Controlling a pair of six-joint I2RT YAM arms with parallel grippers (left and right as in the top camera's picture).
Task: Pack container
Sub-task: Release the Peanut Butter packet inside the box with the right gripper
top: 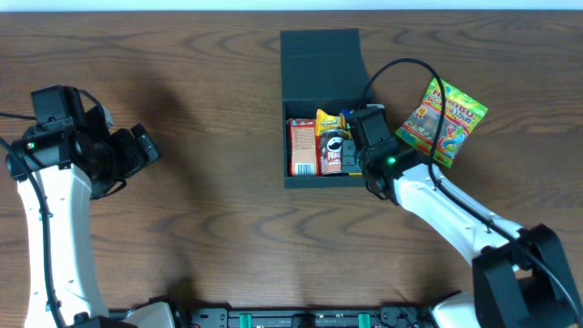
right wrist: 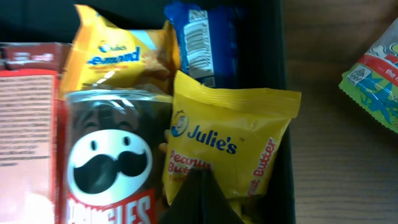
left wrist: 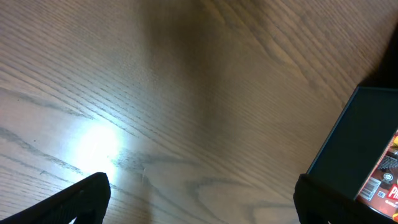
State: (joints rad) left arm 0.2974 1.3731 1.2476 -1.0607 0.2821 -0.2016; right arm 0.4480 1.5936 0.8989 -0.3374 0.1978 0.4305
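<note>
Dark wood table (top: 200, 228), teal container (top: 319, 56) with lid up right under the right gripper (right wrist: 198, 190), its fingers closed together, it seems on the yellow Julie's packet (right wrist: 227, 143) beside a Pringles can (right wrist: 109, 162), left gripper (top: 138, 150) spread wide above bare wood, container well apart from it, green candy bag (top: 444, 118) near the right gripper, outside the container

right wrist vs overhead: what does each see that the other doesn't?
Right wrist only: the Julie's peanut butter packet at the right fingers, with its label readable. Overhead only: the left gripper far off to the side, and the whole container with its lid open. Both: the Pringles can, the red box, and the green gummy bag outside the container.
</note>
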